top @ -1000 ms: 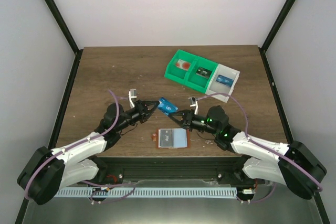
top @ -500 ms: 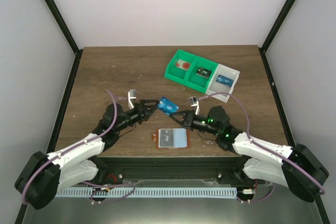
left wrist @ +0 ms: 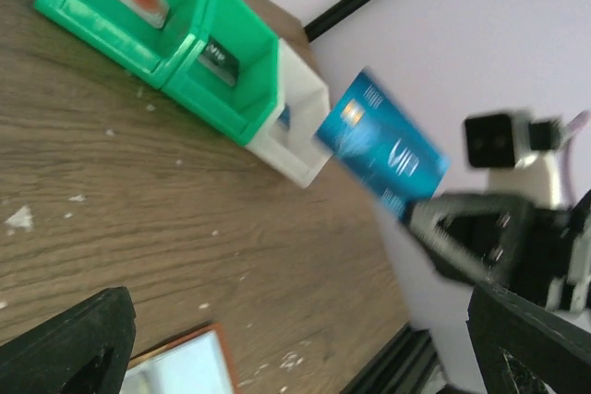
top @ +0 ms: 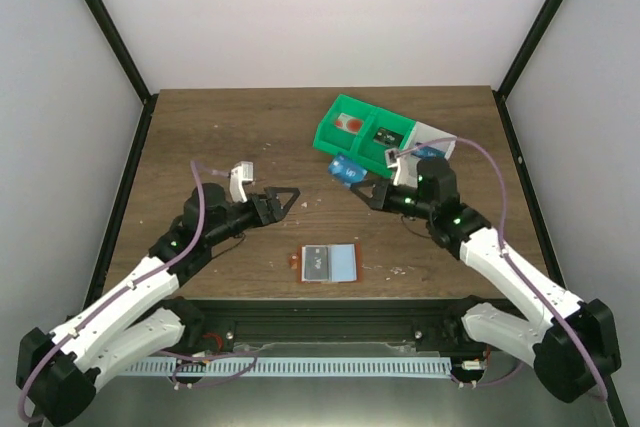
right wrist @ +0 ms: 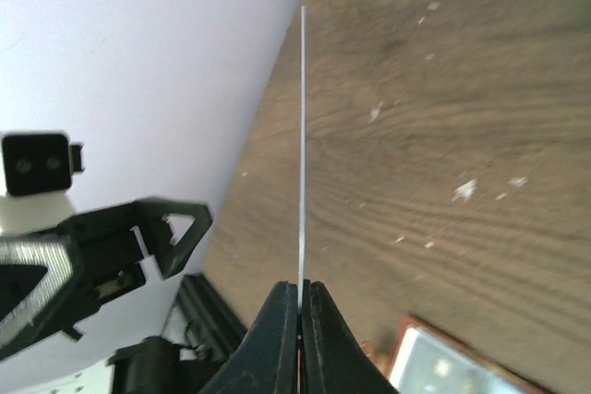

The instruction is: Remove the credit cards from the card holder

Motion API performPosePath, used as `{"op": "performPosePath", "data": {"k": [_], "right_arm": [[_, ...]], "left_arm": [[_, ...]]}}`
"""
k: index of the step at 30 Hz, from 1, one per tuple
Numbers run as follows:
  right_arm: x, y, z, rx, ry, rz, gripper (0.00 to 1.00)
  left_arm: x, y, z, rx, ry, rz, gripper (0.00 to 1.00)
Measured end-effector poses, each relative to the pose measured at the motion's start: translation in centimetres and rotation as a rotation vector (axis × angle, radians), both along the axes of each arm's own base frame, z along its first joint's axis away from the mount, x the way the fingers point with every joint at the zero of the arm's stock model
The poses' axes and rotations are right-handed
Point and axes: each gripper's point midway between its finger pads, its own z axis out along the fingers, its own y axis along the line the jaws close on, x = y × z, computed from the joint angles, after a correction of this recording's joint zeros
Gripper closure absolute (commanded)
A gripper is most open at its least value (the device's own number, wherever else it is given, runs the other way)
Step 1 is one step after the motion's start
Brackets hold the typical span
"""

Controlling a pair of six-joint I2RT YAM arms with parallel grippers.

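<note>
Seen from above, two robot arms reach over a brown wooden table. The card holder lies open and flat near the front edge, between the arms, and neither arm touches it. The right claw is pinched tight on a blue card, holding it in the air just beside the row of trays at the back right. A second ago both claws met over the middle of the table with this card between them. Now the left claw has let go, stands wide open and empty, and has drawn back to the left. The card has passed from left to right, so it is out of the holder and probably headed for a tray.

In the left wrist camera, the blue card hangs tilted in front of the white tray, with its lower corner in the right claw. The left claw's own fingers sit far apart with nothing between them.

In the right wrist camera, the card shows edge-on as a thin pale line rising from the closed fingertips. The open left claw stands well apart from it. A corner of the card holder shows at the bottom. Whether another card is left inside is hard to tell.
</note>
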Motion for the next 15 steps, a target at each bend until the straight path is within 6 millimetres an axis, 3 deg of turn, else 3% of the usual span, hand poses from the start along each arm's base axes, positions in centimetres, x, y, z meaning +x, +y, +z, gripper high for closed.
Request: {"op": "performPosePath", "data": {"k": [6,15], "right_arm": [[3.4,-4.6,0.2,-0.119,-0.015,-0.095,1.0],[7.4,-13.1,-5.9,-0.235,0.179,-0.278,1.0]], "left_arm": [[-1.0,0.7,-1.4,0.153,-0.05,-0.047,0.01],[-2.2,1.0,-3.0,0.276,-0.098,-0.13,0.02]]}}
